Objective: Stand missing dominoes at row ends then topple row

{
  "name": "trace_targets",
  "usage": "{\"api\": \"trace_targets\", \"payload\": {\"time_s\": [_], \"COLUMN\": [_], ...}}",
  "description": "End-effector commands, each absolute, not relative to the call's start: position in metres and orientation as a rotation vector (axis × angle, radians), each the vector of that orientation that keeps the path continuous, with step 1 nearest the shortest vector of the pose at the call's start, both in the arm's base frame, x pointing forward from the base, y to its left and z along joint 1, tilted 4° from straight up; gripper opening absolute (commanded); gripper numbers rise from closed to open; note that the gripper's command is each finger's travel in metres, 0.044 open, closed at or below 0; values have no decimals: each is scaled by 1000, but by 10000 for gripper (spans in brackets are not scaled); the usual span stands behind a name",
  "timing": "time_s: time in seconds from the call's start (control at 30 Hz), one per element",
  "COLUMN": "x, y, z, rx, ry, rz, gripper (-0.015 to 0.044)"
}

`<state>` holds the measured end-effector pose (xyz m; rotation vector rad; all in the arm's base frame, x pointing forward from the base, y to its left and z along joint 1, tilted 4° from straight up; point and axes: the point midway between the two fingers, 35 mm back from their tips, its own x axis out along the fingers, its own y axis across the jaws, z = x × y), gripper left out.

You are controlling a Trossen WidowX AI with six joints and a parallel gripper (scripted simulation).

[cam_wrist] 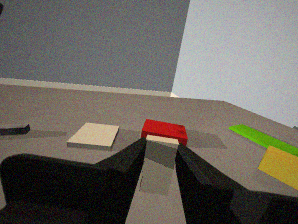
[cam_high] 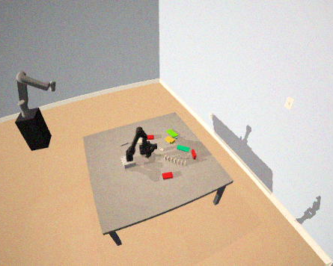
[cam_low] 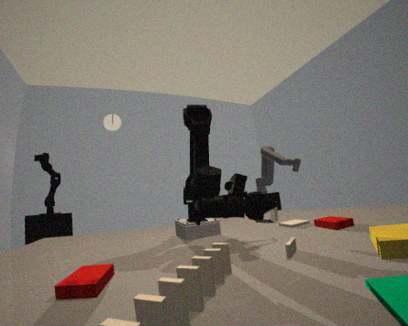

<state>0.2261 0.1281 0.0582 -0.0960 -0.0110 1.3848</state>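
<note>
My gripper (cam_low: 275, 209) (cam_wrist: 160, 145) is shut on a cream domino (cam_low: 274, 214) (cam_wrist: 160, 162), held roughly upright between the fingertips. In the top view the arm hides the fingertips. They are well away from the row, on the side of the loose pieces. Several cream dominoes stand evenly spaced in a row, among them a near one (cam_low: 149, 311) and the far end one (cam_low: 224, 258); the row's middle (cam_high: 175, 161) also shows in the top view. Another cream domino (cam_high: 161, 149) (cam_low: 291, 247) rests apart from the row, apparently on an edge.
A flat cream tile (cam_low: 294, 222) (cam_wrist: 95, 135) and a red block (cam_high: 150, 137) (cam_low: 334, 222) (cam_wrist: 165, 129) lie beyond the gripper. Yellow (cam_high: 170, 140), lime (cam_high: 171, 133) and green (cam_high: 182, 148) blocks lie nearby. Red blocks (cam_high: 167, 175) (cam_high: 193, 154) flank the row.
</note>
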Motion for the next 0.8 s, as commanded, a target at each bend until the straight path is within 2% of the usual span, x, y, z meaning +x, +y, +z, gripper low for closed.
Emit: {"api": "trace_targets", "payload": {"time_s": [0.0, 0.77], "x": [225, 216], "y": [129, 133], "z": [49, 18], "rx": [-88, -95], "ry": [2, 4], "rz": [1382, 1384], "gripper": [107, 107]}}
